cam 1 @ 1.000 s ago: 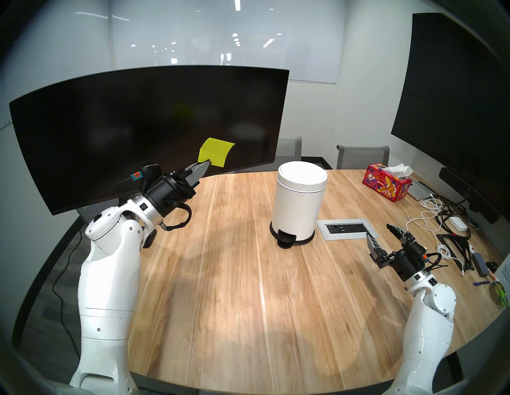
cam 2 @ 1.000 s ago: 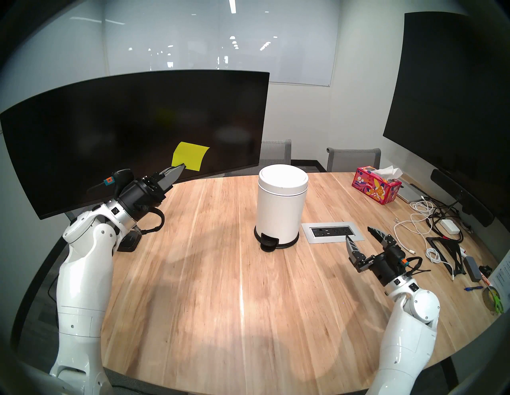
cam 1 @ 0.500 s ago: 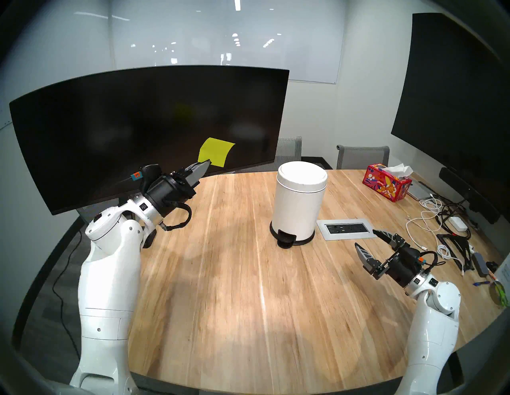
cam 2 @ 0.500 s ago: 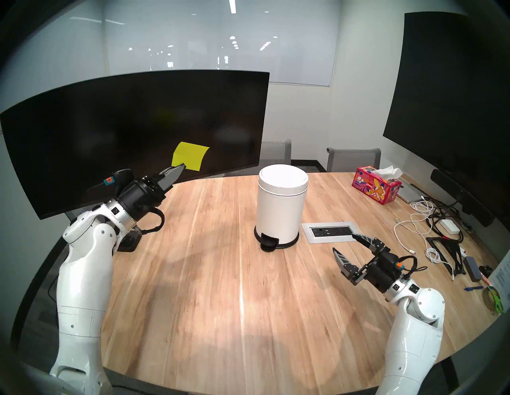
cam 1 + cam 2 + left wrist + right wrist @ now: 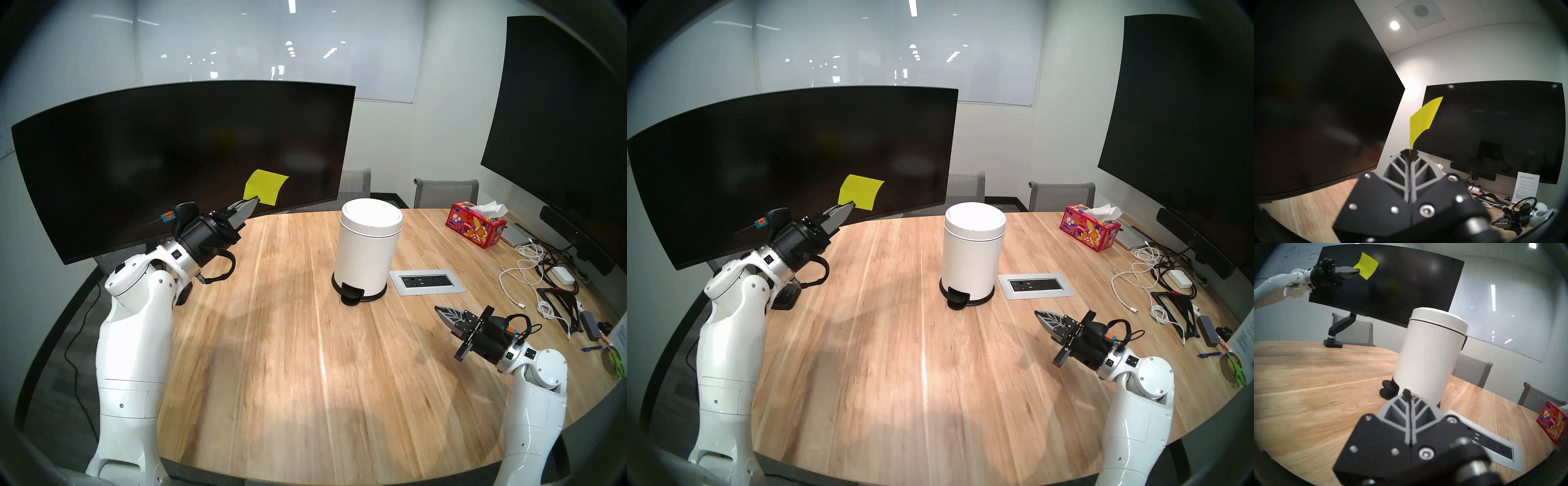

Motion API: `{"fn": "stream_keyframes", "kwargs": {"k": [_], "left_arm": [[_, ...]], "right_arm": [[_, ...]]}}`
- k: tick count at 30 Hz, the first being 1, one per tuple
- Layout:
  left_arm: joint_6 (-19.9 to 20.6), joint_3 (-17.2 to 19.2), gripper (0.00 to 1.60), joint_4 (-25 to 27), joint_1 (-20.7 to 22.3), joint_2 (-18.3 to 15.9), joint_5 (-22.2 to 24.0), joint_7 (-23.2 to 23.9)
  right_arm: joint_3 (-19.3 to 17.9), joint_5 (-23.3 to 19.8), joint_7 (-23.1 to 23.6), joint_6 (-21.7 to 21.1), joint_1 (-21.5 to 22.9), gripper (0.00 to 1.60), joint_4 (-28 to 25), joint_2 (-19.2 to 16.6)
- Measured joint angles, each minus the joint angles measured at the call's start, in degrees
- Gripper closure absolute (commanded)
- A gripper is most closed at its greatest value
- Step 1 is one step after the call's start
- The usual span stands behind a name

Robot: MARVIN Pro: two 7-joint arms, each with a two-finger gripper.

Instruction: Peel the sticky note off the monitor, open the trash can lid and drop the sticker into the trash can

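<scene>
Holding note clear, lid unopened

We find the left tool [image 5: 251, 203] closed on a corner of the bright yellow-green square paper sticky note [image 5: 265, 187], held off the wide curved dark-screened monitor [image 5: 169, 152], probably awaiting the bin. The paper curls, thin and limp. The right tool [image 5: 442, 310] is closed and empty, aimed toward the white cylindrical pedal trash can [image 5: 366, 258] on the wooden counter [image 5: 288, 339]; its round domed white lid [image 5: 371, 217] sits down.

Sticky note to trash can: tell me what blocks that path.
Only the closed trash can lid on the trash can. The left gripper holds the sticky note off the monitor; the table between them is bare.
</scene>
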State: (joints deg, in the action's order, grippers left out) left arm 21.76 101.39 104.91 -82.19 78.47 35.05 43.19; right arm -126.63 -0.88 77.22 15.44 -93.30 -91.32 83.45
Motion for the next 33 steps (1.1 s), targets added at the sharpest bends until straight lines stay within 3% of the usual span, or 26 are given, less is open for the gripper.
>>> {"fn": "stream_keyframes", "kwargs": {"k": [7, 26, 33], "left_arm": [[0.0, 0.0, 1.6, 0.0, 0.0, 0.0, 0.0, 0.03], [0.0, 0.01, 1.6, 0.0, 0.01, 0.02, -0.02, 0.06], [0.0, 0.02, 1.6, 0.0, 0.01, 0.03, -0.02, 0.06]], "right_arm": [[2.15, 2.08, -0.43, -1.25, 0.75, 1.6, -1.32, 0.99], [8.0, 7.08, 1.98, -12.57, 4.59, 1.6, -3.5, -0.16], [9.53, 8.77, 2.61, -14.74, 5.04, 1.6, -4.25, -0.19]]}}
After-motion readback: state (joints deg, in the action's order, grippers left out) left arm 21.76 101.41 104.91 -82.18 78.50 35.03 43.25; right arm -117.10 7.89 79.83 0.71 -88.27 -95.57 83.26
